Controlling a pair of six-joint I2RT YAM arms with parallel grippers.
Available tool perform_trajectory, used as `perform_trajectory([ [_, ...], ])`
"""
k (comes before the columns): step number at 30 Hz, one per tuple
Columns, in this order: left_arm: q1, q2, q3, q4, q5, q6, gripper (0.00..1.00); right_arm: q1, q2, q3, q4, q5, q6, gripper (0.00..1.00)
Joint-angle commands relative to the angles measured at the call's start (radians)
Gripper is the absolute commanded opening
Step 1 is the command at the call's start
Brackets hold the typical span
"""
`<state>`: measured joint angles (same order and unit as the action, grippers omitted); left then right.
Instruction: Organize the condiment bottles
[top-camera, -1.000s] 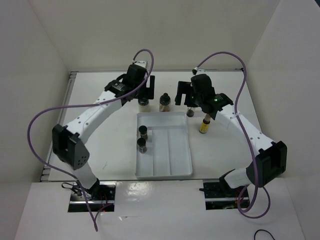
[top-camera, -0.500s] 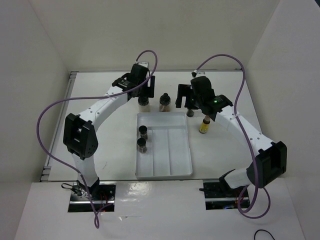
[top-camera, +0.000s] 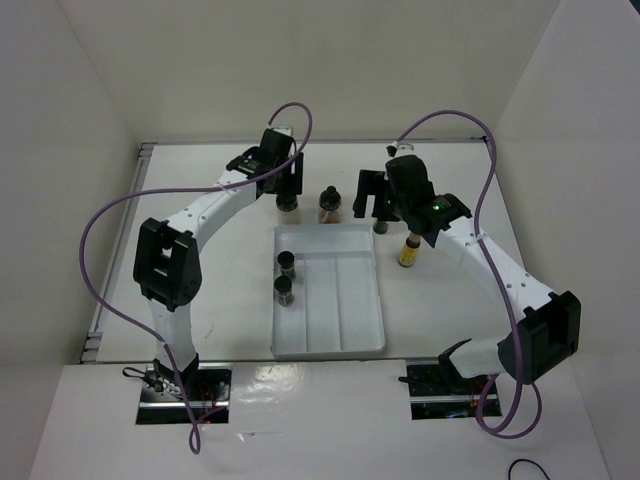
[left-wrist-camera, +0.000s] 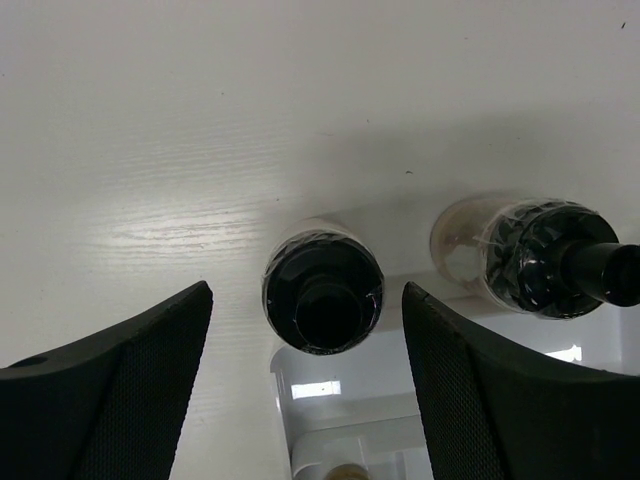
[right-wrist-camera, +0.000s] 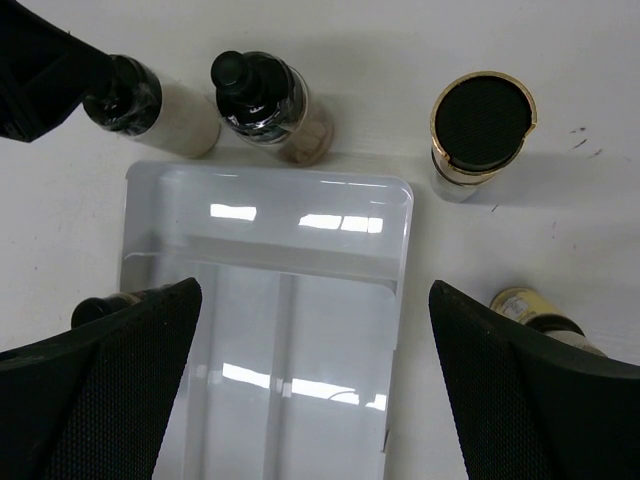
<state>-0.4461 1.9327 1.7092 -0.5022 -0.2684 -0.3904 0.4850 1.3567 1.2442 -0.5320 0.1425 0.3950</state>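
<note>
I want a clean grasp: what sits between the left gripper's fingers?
In the left wrist view, only the pale black-capped bottle stands between the fingers of the left gripper, a gap on each side. The brown-filled bottle sits outside them.

The tray (top-camera: 350, 312) lies on the table (top-camera: 232, 300), in the middle, ahead of the two arm bases. Its left lane holds two bottles, one behind the other: the rear tray bottle (top-camera: 286, 263) at 12 o'clock of the front tray bottle (top-camera: 284, 290).

Taking the tray as the dial, four bottles stand on the table outside it:
- The far-left bottle (top-camera: 288, 204) is at 11 o'clock, just beyond the far rim.
- The far-middle bottle (top-camera: 330, 205) is at 12 o'clock, beside it.
- The corner bottle (top-camera: 381, 226) is at 1 o'clock, near the far right corner.
- The right-side bottle (top-camera: 408, 250) is at 2 o'clock.

The left gripper (left-wrist-camera: 305, 292) is above the far-left bottle, with its fingers (left-wrist-camera: 130, 400) at that bottle's 9 and 3 o'clock, apart from it.
</note>
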Motion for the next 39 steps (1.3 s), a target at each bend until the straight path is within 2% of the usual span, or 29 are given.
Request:
perform_trajectory([
  [1, 0.004, 0.023, 0.020, 0.050, 0.021, 0.022, 0.83, 0.010, -0.041, -0.009, 0.000, 0.008, -0.007, 0.99],
  [18, 0.004, 0.061, 0.020, 0.050, 0.041, 0.031, 0.71, 0.020, -0.050, -0.028, -0.010, 0.026, 0.002, 0.99],
  [23, 0.004, 0.072, 0.029, 0.050, 0.051, 0.041, 0.63, 0.020, -0.050, -0.028, -0.019, 0.026, 0.002, 0.99],
  [25, 0.004, 0.081, 0.029, 0.050, 0.051, 0.041, 0.52, 0.020, -0.050, -0.028, -0.019, 0.035, 0.002, 0.99],
  [30, 0.004, 0.081, 0.029, 0.050, 0.051, 0.041, 0.44, 0.020, -0.050, -0.028, -0.019, 0.035, 0.011, 0.99],
  [34, 0.004, 0.081, 0.029, 0.050, 0.051, 0.041, 0.33, 0.020, -0.041, -0.028, -0.019, 0.035, 0.011, 0.99],
  [35, 0.004, 0.081, 0.029, 0.050, 0.051, 0.041, 0.28, 0.020, -0.041, -0.028, -0.019, 0.035, 0.011, 0.99],
  [36, 0.004, 0.081, 0.029, 0.050, 0.051, 0.041, 0.18, 0.020, -0.041, -0.028, -0.019, 0.035, 0.011, 0.99],
  [38, 0.004, 0.081, 0.029, 0.050, 0.051, 0.041, 0.08, 0.020, -0.041, -0.028, -0.019, 0.035, 0.011, 0.99],
  [39, 0.004, 0.081, 0.029, 0.050, 0.041, 0.041, 0.00, 0.020, -0.041, -0.028, -0.019, 0.035, 0.011, 0.99],
])
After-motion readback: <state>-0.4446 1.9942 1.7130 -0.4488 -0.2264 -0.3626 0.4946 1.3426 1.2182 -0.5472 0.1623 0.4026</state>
